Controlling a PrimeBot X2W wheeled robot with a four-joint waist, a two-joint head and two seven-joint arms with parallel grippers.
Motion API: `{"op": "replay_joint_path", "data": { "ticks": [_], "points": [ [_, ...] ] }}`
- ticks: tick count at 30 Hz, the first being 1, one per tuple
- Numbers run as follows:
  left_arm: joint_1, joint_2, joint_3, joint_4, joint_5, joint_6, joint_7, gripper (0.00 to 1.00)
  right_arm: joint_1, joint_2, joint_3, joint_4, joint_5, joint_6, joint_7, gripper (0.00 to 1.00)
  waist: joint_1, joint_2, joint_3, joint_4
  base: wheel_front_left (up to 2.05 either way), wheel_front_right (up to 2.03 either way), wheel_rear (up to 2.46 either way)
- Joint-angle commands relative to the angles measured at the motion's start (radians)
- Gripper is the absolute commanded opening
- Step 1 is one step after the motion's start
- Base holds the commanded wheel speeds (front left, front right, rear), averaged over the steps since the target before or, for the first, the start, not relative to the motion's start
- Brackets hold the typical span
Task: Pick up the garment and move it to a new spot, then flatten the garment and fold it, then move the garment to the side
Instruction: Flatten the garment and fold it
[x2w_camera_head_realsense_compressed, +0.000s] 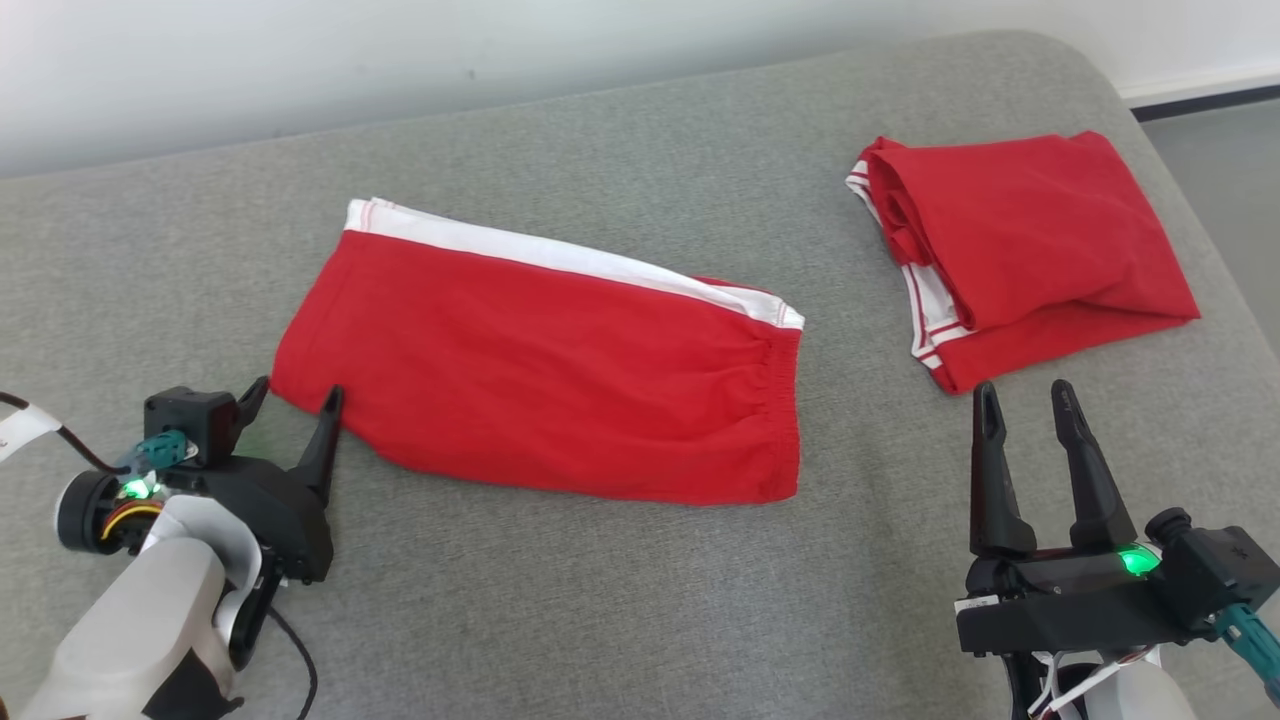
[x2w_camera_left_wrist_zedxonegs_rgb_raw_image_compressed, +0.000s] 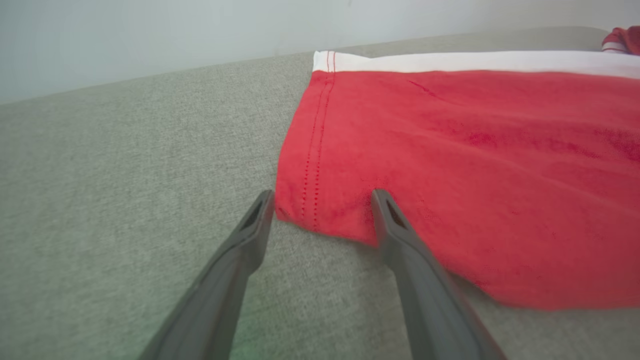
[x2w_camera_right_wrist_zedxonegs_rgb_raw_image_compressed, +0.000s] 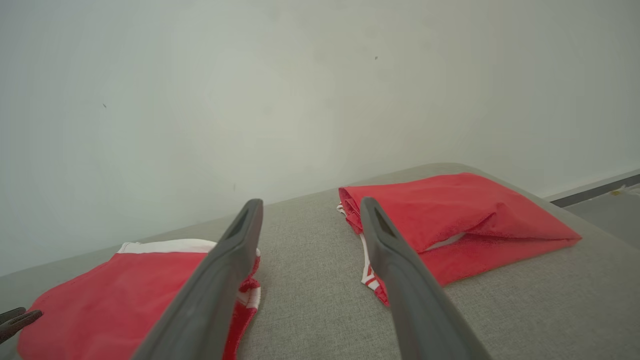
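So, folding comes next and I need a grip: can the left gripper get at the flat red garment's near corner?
Likely yes: the left gripper is open, fingertips either side of a hem corner of the flat red garment; nothing blocks it.

**Both grippers open, arms held low**

Your left gripper (x2w_camera_head_realsense_compressed: 298, 390) sits at eight o'clock in the head view. Its jaws are spread wide and its two dark fingers (x2w_camera_head_realsense_compressed: 322, 440) point toward one o'clock. The pale left forearm (x2w_camera_head_realsense_compressed: 140, 620) comes in from seven o'clock, with a green light glowing at the wrist. Your right gripper (x2w_camera_head_realsense_compressed: 1025, 390) sits at four o'clock, jaws likewise parted, pointing near twelve o'clock, with a green light at its base.
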Motion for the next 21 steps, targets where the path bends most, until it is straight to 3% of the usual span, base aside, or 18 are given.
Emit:
{"op": "replay_joint_path", "data": {
  "ticks": [1,11,12,13,15,21],
  "points": [
    [0.001,0.000,0.005,0.018,0.016,-0.004,-0.002,1.00,0.008,-0.002,0.006,0.004,0.000,-0.003,-0.001,1.00,0.0001,0.0001,-0.001,-0.012,0.00,0.00,0.00],
    [-0.015,-0.033,0.050,0.091,0.028,-0.014,-0.002,1.00,0.001,-0.024,0.031,0.031,-0.007,-0.003,-0.001,1.00,0.0001,0.0001,-0.004,-0.038,0.00,0.00,0.00],
    [-0.014,-0.037,0.050,0.099,0.025,-0.015,-0.002,0.95,0.001,-0.026,0.033,0.033,-0.006,-0.003,-0.001,1.00,0.0001,0.0001,-0.005,-0.039,0.00,0.00,0.00],
    [-0.016,-0.038,0.049,0.103,0.027,-0.013,-0.002,0.47,0.001,-0.027,0.035,0.034,-0.006,-0.003,-0.001,1.00,0.0001,0.0001,-0.005,-0.040,0.00,0.00,0.00],
    [-0.013,-0.046,0.043,0.108,0.023,-0.012,-0.002,0.00,0.002,-0.029,0.037,0.037,-0.006,-0.003,-0.001,1.00,0.0001,0.0001,-0.008,-0.041,0.00,0.00,0.00],
    [0.012,-0.041,0.042,0.100,0.008,-0.012,-0.002,0.00,0.002,-0.026,0.054,0.047,-0.007,-0.003,-0.001,1.00,0.0001,0.0001,-0.027,-0.038,0.00,0.00,0.00]
  ]
}}
